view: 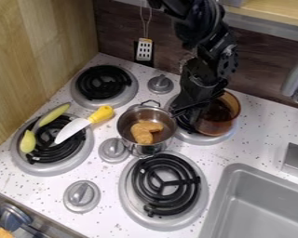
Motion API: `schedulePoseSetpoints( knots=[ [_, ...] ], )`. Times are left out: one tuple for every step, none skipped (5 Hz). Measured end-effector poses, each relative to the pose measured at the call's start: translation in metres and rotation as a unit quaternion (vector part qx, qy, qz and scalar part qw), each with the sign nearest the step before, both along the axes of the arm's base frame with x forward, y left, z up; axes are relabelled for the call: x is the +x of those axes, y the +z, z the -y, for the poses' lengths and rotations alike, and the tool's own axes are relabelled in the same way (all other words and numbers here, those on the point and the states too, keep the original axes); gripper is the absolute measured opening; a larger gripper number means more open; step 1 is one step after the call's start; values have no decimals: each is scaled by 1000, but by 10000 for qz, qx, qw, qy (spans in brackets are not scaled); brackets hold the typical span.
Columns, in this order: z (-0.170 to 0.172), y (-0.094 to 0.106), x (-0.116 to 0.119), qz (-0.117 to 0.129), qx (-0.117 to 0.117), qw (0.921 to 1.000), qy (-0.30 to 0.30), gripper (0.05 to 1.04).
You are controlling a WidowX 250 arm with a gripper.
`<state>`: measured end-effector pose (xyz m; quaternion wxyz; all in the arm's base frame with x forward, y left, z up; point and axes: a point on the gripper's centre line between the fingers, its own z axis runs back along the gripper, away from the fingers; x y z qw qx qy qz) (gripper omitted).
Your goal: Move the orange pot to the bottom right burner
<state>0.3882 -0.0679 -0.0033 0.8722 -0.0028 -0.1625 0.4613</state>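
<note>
Currently w/ orange pot [227, 122] on upper R burner [204, 139], not on bottom R burner [164, 186]. Dark inside, w/ L part of rim behind claw [187, 113]. At top of view, black arm [207, 56], angled down toward upper R burner. Down at L side of orange pot, claw, close to steel pot [148, 148] too. Nearly closed; can't tell whether gripping orange pot or just beside it.

Just L of claw, steel pot, upright w/ orange-brown food pc [145, 130] inside. Wire handle [150, 101] at its back rim. In view, base overlapping back edge of bottom R burner; can't tell if touching. Bare black coil [167, 209] across rest of bottom R burner.

On L side, 2 more burners: upper L [103, 83] & lower L [52, 165]. Over lower L, knife [74, 129] w/ pale blade & yellow handle, plus 2 yellow-green pcs: long one [54, 114] near its back edge, shorter one [28, 142] at its L edge.

Also on speckled white table [108, 223]: 3 grey knobs, i.e. back one [160, 84], middle one [113, 150], front one [82, 196]. At lower R, grey sink [257, 204]; above it, near R edge, metal faucet [294, 81]. Against back wall, hanging slotted utensil [144, 50].
</note>
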Motion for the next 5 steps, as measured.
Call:
schedulePoseSetpoints(
  knots=[
    [12, 22, -8, 36, -66, 10000, 27, 72],
    [19, 42, -25, 86, -359, 9992, 167, 72],
    [33, 61, -43, -13, -514, 9983, 291, 72],
    [29, 56, -71, -258, -367, 9974, 555, 72],
    [27, 59, -100, -376, -292, 9942, 965, 72]
  ],
)
